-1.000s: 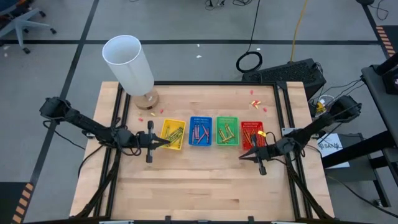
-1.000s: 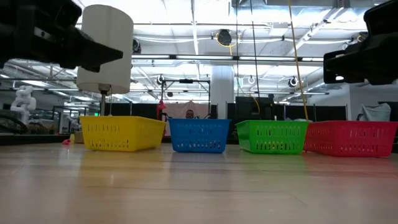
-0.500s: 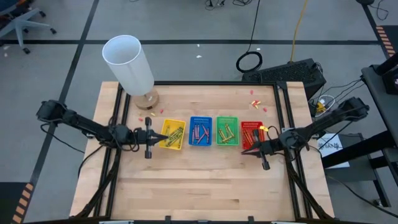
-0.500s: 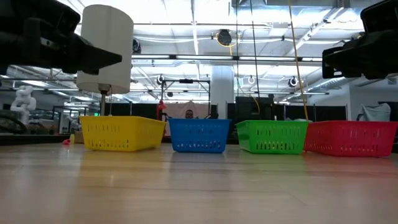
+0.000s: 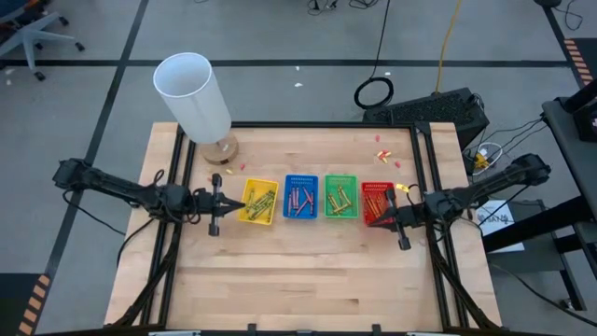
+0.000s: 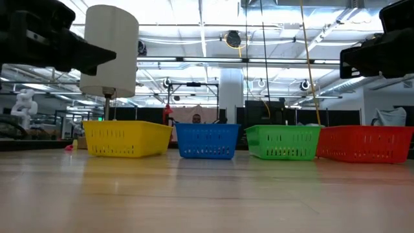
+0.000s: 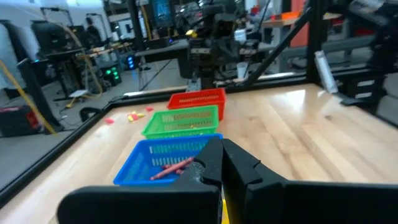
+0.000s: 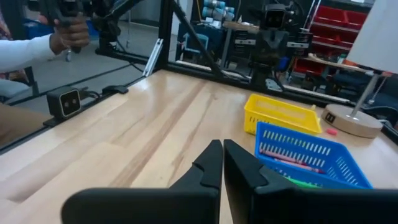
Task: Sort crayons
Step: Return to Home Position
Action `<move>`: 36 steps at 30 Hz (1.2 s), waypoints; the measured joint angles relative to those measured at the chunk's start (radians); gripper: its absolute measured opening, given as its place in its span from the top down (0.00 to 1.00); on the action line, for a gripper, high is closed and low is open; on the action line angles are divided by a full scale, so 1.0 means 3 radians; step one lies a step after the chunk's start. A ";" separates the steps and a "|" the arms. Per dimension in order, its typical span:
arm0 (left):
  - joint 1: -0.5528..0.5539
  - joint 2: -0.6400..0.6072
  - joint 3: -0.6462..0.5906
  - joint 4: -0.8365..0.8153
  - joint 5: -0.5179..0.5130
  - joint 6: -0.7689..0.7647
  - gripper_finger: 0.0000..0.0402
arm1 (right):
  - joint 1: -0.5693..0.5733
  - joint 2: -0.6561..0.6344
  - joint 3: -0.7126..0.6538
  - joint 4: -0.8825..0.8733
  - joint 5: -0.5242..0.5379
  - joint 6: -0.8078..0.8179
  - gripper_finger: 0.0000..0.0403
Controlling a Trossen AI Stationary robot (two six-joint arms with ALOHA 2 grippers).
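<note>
The crayons lie in four trays standing in a row across the table's middle: yellow [image 5: 244,213], blue [image 5: 288,196], green [image 5: 326,209] and red [image 5: 366,220]. Reddish crayons [image 7: 171,168] show in the blue tray in the left wrist view. My left gripper [image 5: 231,203] hangs level just left of the yellow tray, shut and empty. My right gripper [image 5: 374,222] hangs level at the red tray's near left corner, shut and empty. Each wrist view shows its own two fingers closed together [image 7: 221,163] [image 8: 222,155] with nothing between them.
A white lamp [image 5: 193,91] on a round wooden base [image 5: 221,149] stands at the far left. Small red and yellow scraps [image 5: 383,154] lie at the far right, others [image 5: 229,170] near the lamp base. A person's hand [image 8: 69,32] shows beyond the table.
Both arms have drawn back, still shut and level. My left gripper has gone toward the table's left edge, away from the yellow tray. My right gripper has gone toward the right edge, rising a little. The trays and crayons have stayed put.
</note>
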 joint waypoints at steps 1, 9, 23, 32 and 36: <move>0.0000 -0.0081 0.0000 -0.0062 0.0044 -0.0003 1.00 | -0.0011 -0.0058 0.0000 -0.0056 0.0000 0.0000 1.00; 0.0000 -0.0595 -0.0001 -0.0605 0.0137 0.0012 1.00 | -0.0096 -0.0545 -0.0001 -0.0583 0.0004 0.0000 1.00; 0.0000 -0.1552 -0.0003 -0.1443 0.0155 -0.0004 1.00 | -0.0274 -0.1433 -0.0003 -0.1097 -0.0006 -0.0216 1.00; 0.0000 -0.1727 -0.0005 -0.1639 0.0193 -0.0079 1.00 | -0.0488 -0.1538 -0.0003 -0.1155 -0.0287 -0.0288 1.00; 0.0000 -0.1730 -0.0005 -0.1642 0.0191 -0.0018 1.00 | -0.0628 -0.1538 -0.0003 -0.1148 -0.0324 -0.0279 1.00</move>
